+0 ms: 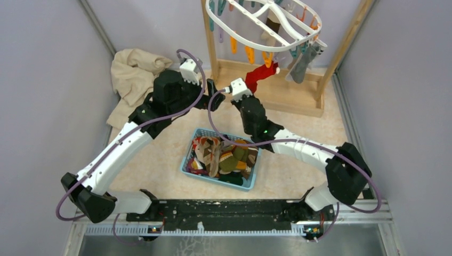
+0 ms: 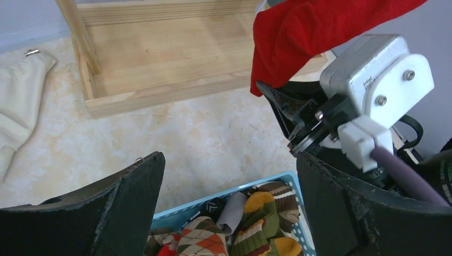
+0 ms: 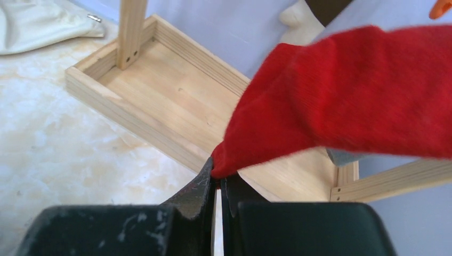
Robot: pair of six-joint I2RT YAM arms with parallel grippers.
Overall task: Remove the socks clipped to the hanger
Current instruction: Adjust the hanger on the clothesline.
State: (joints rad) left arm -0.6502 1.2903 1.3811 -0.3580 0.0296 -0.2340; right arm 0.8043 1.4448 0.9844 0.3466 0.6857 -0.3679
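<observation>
Marbled tabletop (image 1: 160,160), one hanger (image 1: 241,38), one red sock (image 3: 346,96) in right gripper (image 3: 217,181)

At the far side we find the rack frame (image 1: 288,101) standing on the table (image 1: 282,181), and the hanger (image 1: 266,29) hangs within it, above its base. From the hanger's right part dangle several socks (image 1: 303,63). To their left one sock (image 1: 262,73) hangs lower, its near end between the tips of the right gripper (image 1: 249,89). The left gripper (image 1: 212,88) sits just left of that. A cloth (image 1: 130,74) lies at the far left. In the middle, nearer than both grippers, we see a basket (image 1: 186,162) with more socks (image 1: 224,157) in it.
</observation>
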